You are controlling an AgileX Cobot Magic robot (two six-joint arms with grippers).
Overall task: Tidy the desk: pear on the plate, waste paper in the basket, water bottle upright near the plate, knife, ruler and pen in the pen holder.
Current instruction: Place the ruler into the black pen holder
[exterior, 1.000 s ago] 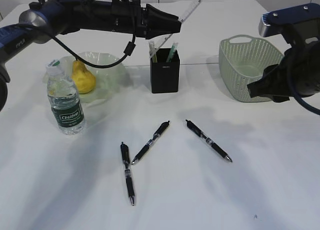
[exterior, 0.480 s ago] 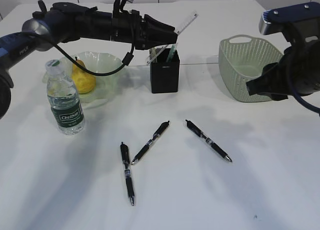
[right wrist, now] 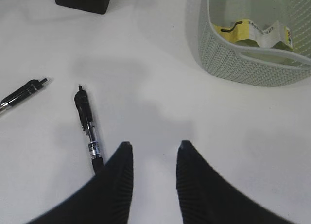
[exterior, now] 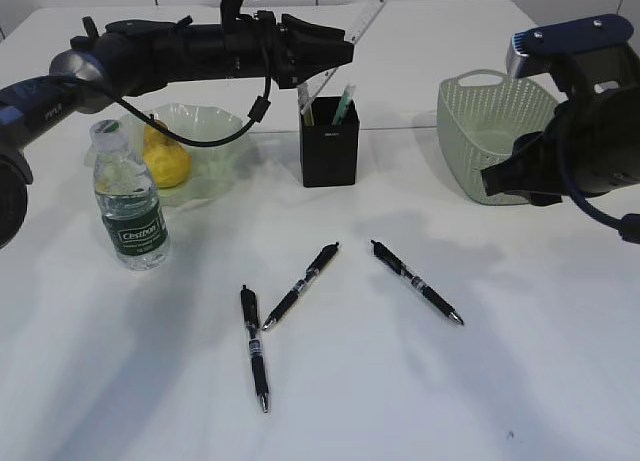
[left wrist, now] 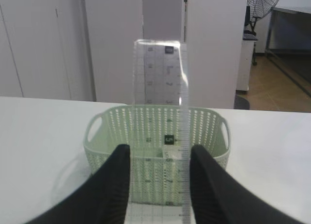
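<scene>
My left gripper [exterior: 347, 53] is shut on the clear ruler [exterior: 368, 19], held at a slant above the black pen holder [exterior: 330, 146]; the ruler [left wrist: 160, 88] fills the gap between the fingers. A green-tipped item [exterior: 344, 103], which looks like the knife, stands in the holder. Three black pens [exterior: 255, 346] [exterior: 300, 286] [exterior: 415, 281] lie on the desk. The pear [exterior: 167, 161] sits on the plate [exterior: 215, 121], and the water bottle [exterior: 130, 201] stands upright beside it. The waste paper [right wrist: 252, 32] lies in the basket [exterior: 495, 131]. My right gripper [right wrist: 154, 145] hangs open over bare desk, with a pen [right wrist: 87, 124] just left of it.
The basket [left wrist: 107, 136] stands at the right rear of the white desk [exterior: 400, 401]. The three pens lie spread across the middle. The right arm [exterior: 580, 121] hangs in front of the basket.
The left gripper dipped with the ruler, then lifted it again, ending slightly further left over the pen holder. The right arm edged a little to the left.
</scene>
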